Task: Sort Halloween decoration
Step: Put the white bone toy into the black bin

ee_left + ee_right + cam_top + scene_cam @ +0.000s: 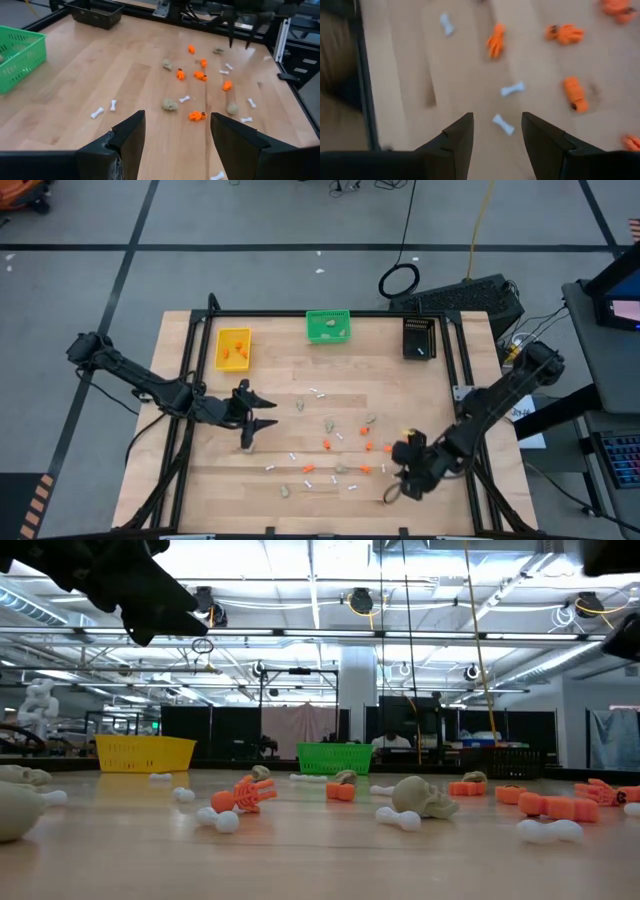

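Orange bits (pixel 327 444), skull lumps (pixel 329 423) and bones (pixel 318 393) mostly litter my table's centre toward 4 o'clock, few binned at 12; both grippers (pixel 262 411) (pixel 408 477) open, empty.

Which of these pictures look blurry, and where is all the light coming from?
Right wrist view: smeared, the white bones and orange bits soft-edged. Low view: the nearest skull is out of focus; bright ceiling lamps glare against a dim hall. High view: even light, faint shadows on the table. Left wrist view: sharp.
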Robot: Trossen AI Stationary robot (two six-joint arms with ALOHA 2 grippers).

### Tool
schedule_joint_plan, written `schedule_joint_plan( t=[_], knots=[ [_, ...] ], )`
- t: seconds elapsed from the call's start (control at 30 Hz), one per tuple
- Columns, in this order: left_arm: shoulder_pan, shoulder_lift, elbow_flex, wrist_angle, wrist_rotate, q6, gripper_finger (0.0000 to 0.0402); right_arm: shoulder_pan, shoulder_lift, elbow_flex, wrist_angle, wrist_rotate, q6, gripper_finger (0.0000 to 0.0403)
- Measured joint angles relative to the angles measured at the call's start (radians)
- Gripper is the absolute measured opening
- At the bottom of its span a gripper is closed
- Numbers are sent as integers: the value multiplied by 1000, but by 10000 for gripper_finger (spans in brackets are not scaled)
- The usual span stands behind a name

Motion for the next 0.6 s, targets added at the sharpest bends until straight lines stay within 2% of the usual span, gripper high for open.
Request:
schedule_joint_plan(
  t=[0.13,0.3,0.6],
  knots=[
    [0,0,0,17,-3,9,222,34,46,0,19,-1,-164,143],
    [0,0,0,23,-4,9,222,37,120,0,19,-3,-274,133],
    [0,0,0,23,-11,14,222,34,146,0,32,-27,-315,130]
  ],
)
